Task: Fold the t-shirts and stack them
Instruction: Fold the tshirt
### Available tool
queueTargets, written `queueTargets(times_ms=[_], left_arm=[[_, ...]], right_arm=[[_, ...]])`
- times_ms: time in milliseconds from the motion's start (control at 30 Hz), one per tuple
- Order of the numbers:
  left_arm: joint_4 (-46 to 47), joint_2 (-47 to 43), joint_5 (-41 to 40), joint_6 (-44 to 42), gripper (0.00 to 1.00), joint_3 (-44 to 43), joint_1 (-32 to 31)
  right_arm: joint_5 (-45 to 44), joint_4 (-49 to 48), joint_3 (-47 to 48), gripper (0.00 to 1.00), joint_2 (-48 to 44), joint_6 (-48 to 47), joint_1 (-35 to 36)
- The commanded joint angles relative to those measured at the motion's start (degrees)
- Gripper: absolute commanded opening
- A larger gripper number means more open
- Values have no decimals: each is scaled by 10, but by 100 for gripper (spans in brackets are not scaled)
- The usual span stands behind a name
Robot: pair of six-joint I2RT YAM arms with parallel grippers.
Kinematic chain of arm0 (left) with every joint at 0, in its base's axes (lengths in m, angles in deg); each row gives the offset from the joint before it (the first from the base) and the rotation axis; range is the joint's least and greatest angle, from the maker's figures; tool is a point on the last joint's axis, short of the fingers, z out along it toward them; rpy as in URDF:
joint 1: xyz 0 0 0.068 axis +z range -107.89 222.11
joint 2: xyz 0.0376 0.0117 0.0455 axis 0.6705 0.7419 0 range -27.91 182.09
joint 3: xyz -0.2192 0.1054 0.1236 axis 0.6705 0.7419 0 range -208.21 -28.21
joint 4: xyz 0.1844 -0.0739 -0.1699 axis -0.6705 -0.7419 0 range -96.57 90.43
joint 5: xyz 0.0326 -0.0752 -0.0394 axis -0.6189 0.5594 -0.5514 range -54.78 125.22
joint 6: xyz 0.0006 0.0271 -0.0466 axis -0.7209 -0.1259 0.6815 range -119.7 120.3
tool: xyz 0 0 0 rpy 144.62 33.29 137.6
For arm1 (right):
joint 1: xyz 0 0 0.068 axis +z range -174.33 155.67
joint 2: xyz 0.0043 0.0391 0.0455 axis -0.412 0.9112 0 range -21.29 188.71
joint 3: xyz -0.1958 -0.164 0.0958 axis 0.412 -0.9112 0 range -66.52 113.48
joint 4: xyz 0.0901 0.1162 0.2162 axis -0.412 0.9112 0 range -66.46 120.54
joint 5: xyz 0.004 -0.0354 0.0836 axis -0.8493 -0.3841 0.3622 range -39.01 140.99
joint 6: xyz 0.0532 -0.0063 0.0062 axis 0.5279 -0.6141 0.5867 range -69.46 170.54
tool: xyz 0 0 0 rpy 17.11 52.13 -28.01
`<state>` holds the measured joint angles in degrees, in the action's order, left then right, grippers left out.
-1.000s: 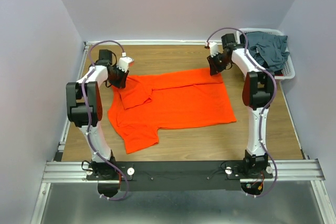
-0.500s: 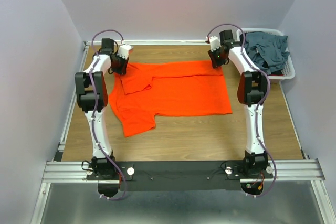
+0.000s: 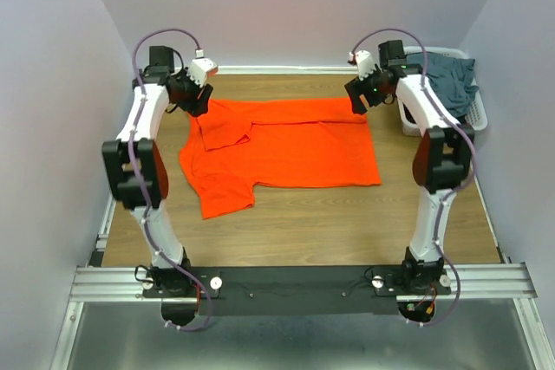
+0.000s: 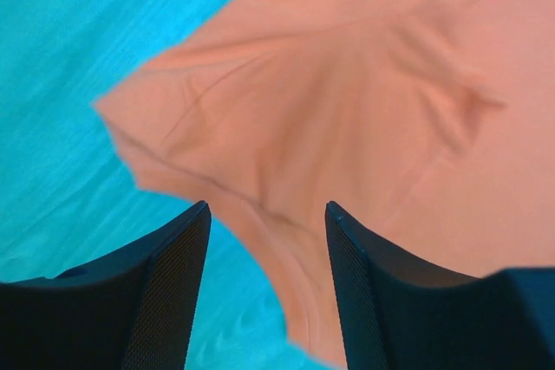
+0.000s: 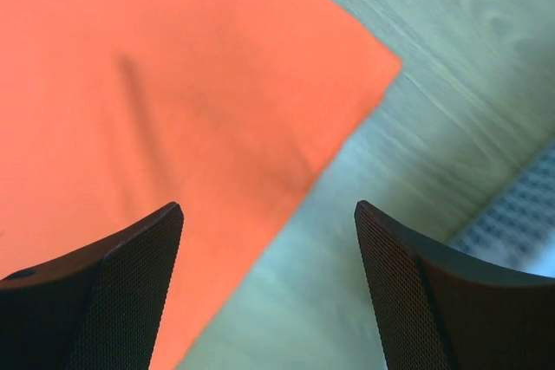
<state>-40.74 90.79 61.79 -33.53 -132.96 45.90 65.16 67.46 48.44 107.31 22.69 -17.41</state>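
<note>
The orange-red t-shirt [image 3: 286, 145] lies spread on the wooden table, one sleeve folded over near its far left corner. My left gripper [image 3: 198, 103] hovers open over that corner. In the left wrist view the cloth [image 4: 347, 93] lies below the open left gripper [image 4: 267, 207], not pinched. My right gripper [image 3: 358, 101] is open above the far right corner. In the right wrist view the shirt's corner [image 5: 156, 67] sits under the open right gripper [image 5: 268, 206], with nothing between the fingers. Dark blue-grey t-shirts [image 3: 447, 80] are heaped in the basket.
The white slatted basket [image 3: 479, 114] stands at the back right, close beside my right arm, and its wall [image 5: 520, 223] shows in the right wrist view. The table's back rail [image 3: 277, 69] and the walls are close behind both grippers.
Both grippers have opened and let go of the shirt's far edge, then risen a little. The far edge had been carried toward the back, and the shirt now lies flat.
</note>
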Motion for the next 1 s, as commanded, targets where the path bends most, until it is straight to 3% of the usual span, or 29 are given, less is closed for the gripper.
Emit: queueTargets(times_ms=[0,200,400,633,967], left_arm=[[-47,-150,67,-114,64,97,5],[-92,-266,82,-218,63,295,7],[-69,-340,66,-236,59,429,6],[-68,-362,60,-236,59,459,6],[-62,-354,50,-234,59,463,6]], right_arm=[[38,41,-90,88,-145,-68,8],[42,126,-246,77,-250,-134,27],[17,108,-394,52,-310,-142,59],[-29,48,-476,44,-322,-149,78],[-67,11,-520,43,-313,-176,78]])
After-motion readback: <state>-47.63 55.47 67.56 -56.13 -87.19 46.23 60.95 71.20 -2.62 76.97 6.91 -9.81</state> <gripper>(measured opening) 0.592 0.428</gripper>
